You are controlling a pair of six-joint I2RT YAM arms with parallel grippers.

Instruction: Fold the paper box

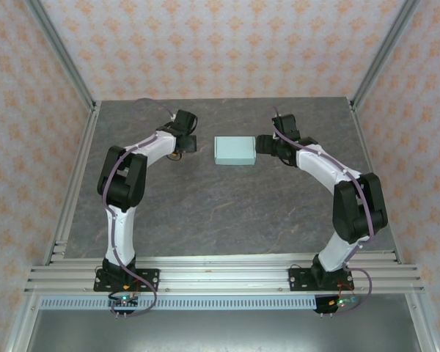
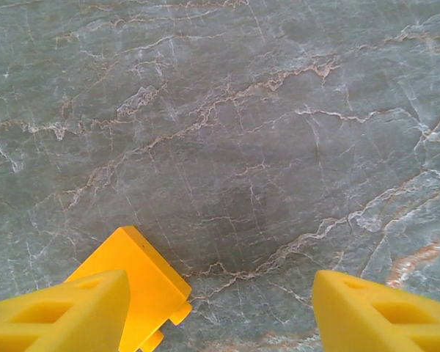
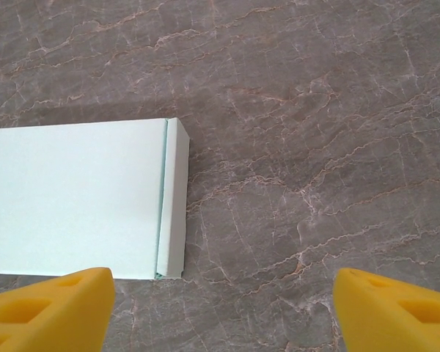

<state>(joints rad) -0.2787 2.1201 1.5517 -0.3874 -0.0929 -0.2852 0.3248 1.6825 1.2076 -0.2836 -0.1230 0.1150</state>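
1. Where the two arms reach toward each other over the far half of the grey veined worktop (image 1: 227, 213), the paper box (image 1: 235, 150) lies flat between their ends. It is closed up into a small pale mint rectangle.
2. The right fingers (image 3: 396, 312) are spread wide with nothing between them. Seen from above, they sit just beside the box's right edge, and I cannot tell whether they touch it.
3. In the right wrist view the box lies toward the left. Its top face is plain, and a narrow folded strip runs along its right side. Its near edge passes close above the yellow fingertip at the left of that view.
4. The left fingers (image 2: 66, 315) are also spread apart, pinching nothing, with bare worktop between them.
5. A small orange block (image 2: 143, 279) lies on the worktop against the inner side of the fingertip at the left of the left wrist view. It is partly hidden behind that fingertip, and contact cannot be judged.
6. From above, the left fingers are near the box's left edge but apart from it, with the block just beside them.
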